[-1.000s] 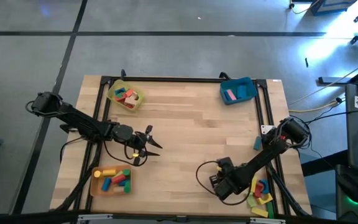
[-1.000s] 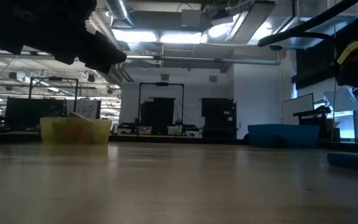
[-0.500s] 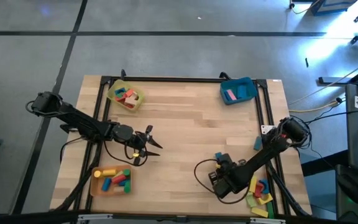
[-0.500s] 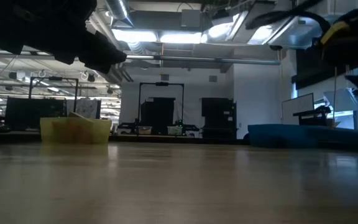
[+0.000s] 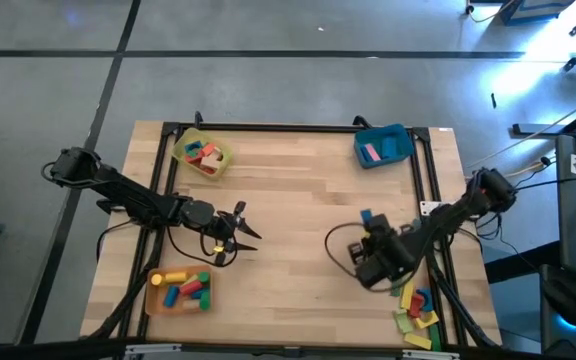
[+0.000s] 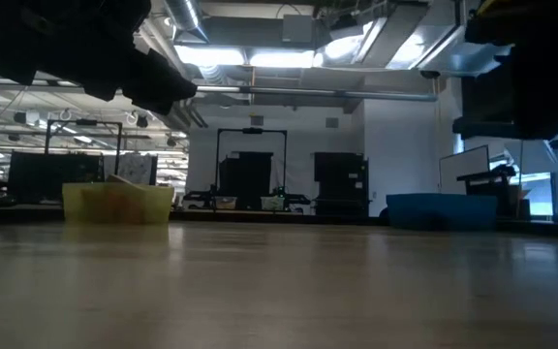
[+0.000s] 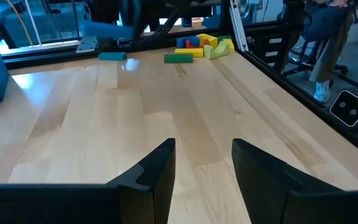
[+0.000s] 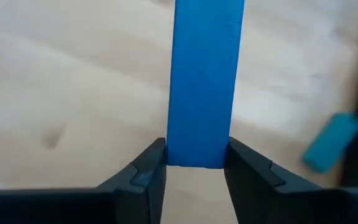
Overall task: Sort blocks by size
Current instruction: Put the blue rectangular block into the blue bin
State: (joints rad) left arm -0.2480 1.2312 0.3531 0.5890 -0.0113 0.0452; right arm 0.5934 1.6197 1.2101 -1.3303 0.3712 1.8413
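Carrying a long blue bar (image 8: 205, 81) pinched end-on between its two fingers, the right gripper (image 5: 371, 232) has swung away from the pile of loose blocks (image 5: 417, 307) at the table's near right corner and now sits farther up the board, closer to the middle of the right half, with the bar's tip showing blue just ahead of the wrist in the high view. That reads as a pick completed and a carry under way, likely toward the blue tray (image 5: 385, 146) at the far right corner, which already holds a pink piece. A small teal block (image 5: 414, 231) lies on the wood near the right rail, just beside the arm's path, and the arm's own cable loops in the air beside the gripper; either could be brushed. The left gripper (image 5: 240, 233) has not moved, hovering over bare wood left of centre, fingers spread and empty. Behind it sit the yellow tray (image 5: 184, 142) at the far left corner and the orange tray (image 5: 154, 290) at the near left, both with blocks in them.
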